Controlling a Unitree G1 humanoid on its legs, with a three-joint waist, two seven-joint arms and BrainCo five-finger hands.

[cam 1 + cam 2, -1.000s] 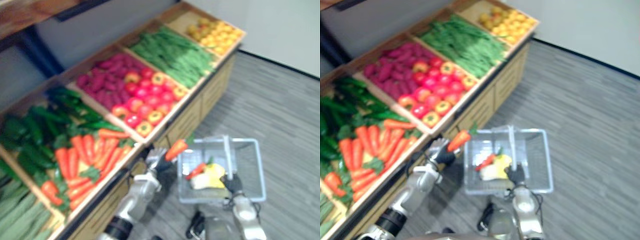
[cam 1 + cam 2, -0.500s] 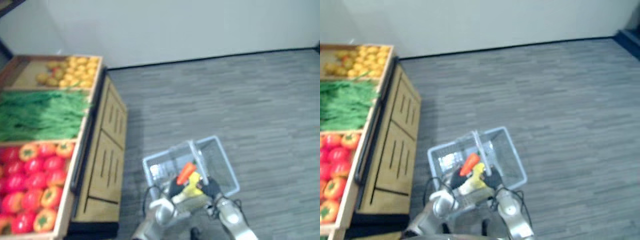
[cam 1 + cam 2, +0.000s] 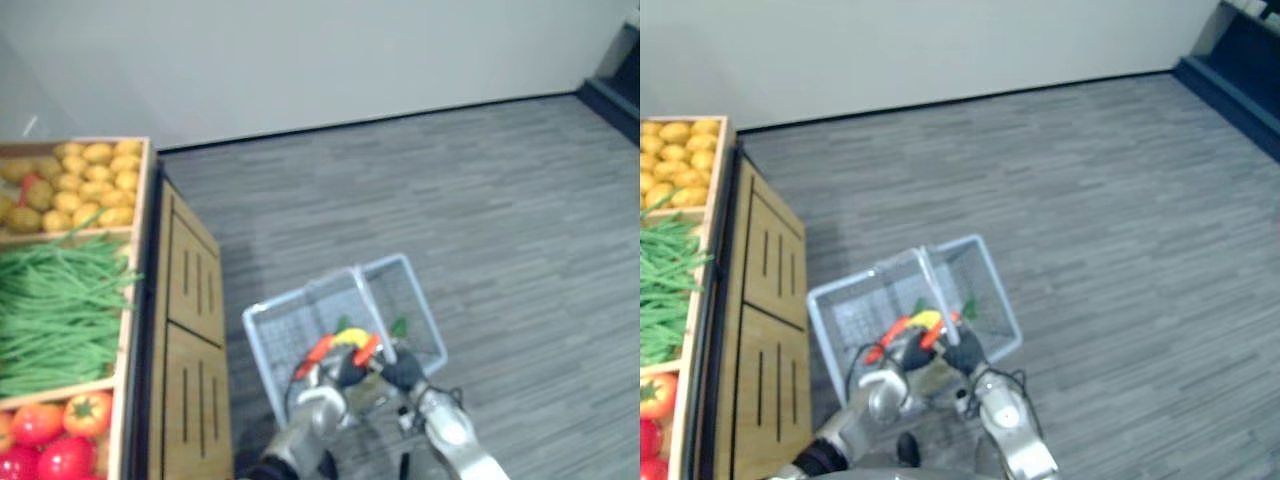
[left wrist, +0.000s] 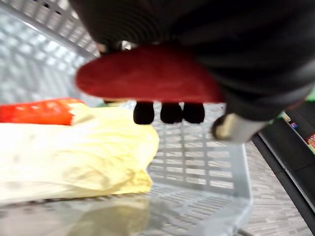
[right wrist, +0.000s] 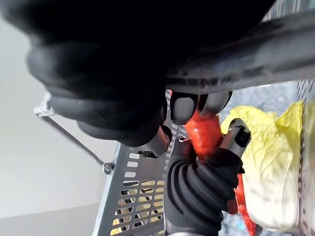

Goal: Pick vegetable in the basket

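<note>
Risk: carrot could fall on the floor instead of into the basket, or strike the rim and bounce out.
Cause: a release made too near the rim, or a tilt of the hanging basket as the load shifts.
Left hand: fingers clenched round the carrot, which is held over the basket's inside and not yet let go.
Right hand: fingers wrapped round the basket's handle, carrying it clear of the floor just beside the left hand.
Basket contents: a pale yellow leafy vegetable on the bottom, with a second carrot lying against it.
Surface at left: wooden crates of potatoes at the far end, green beans in the middle, red and orange produce nearest.
</note>
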